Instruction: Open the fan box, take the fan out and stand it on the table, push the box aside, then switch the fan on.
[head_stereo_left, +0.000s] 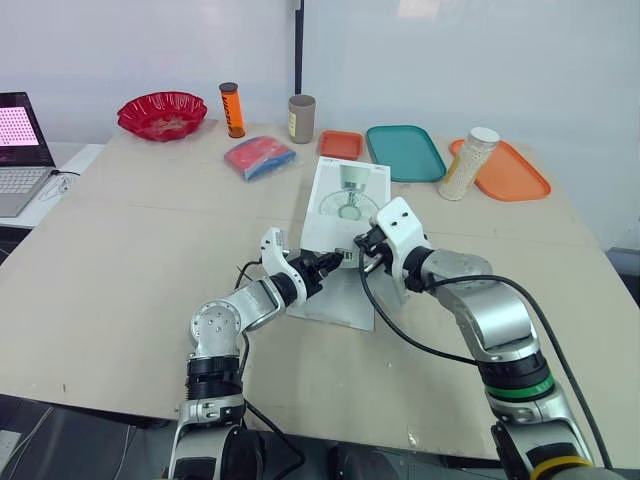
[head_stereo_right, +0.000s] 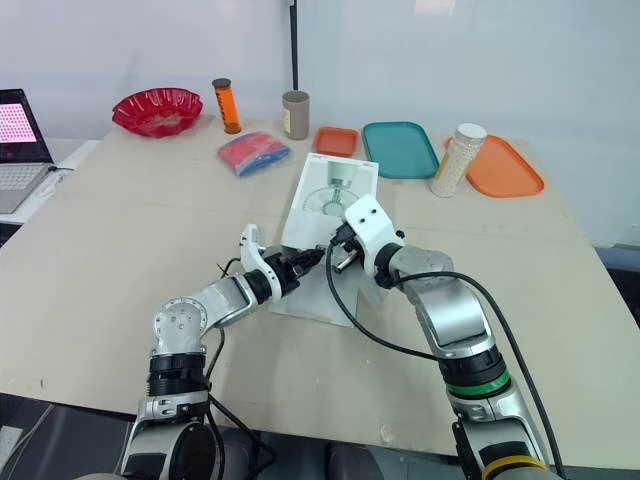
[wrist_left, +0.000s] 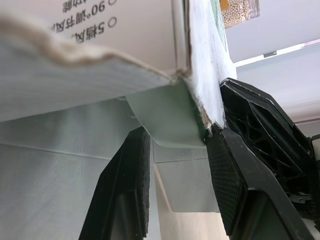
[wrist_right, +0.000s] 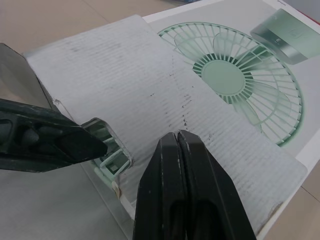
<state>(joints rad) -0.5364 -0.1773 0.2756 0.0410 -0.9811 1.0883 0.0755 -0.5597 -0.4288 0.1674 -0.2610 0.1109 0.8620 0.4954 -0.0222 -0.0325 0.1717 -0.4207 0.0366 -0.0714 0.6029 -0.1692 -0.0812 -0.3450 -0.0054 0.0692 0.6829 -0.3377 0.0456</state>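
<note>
1. Grippers meet at the near end of the fan box (head_stereo_left: 343, 205), which lies flat on the table (head_stereo_left: 120, 250) with its printed face up.
2. The left gripper (head_stereo_left: 322, 265) comes in from the near left. Its fingers (wrist_left: 125, 200) are spread, straddling a pale green part at the box mouth without pinching it.
3. The right gripper (head_stereo_left: 362, 250) has its fingers pressed together with nothing between them, poised over the raised end flap (wrist_right: 150, 100).
4. Under that flap a pale green part (wrist_right: 114, 156), probably the fan, shows inside the mouth.
5. The box looks like light corrugated card: stiff along the panels, weak and already frayed at the flap edges. Pinching a flap near its fold seems safer than near a torn corner. The fan's plastic grille is likely fragile, so its base or rim seems the better hold.
6. Well beyond the box stand a blue and red packet (head_stereo_left: 258, 157), a teal tray (head_stereo_left: 405, 152), a jar (head_stereo_left: 468, 163) and a red bowl (head_stereo_left: 162, 112).
</note>
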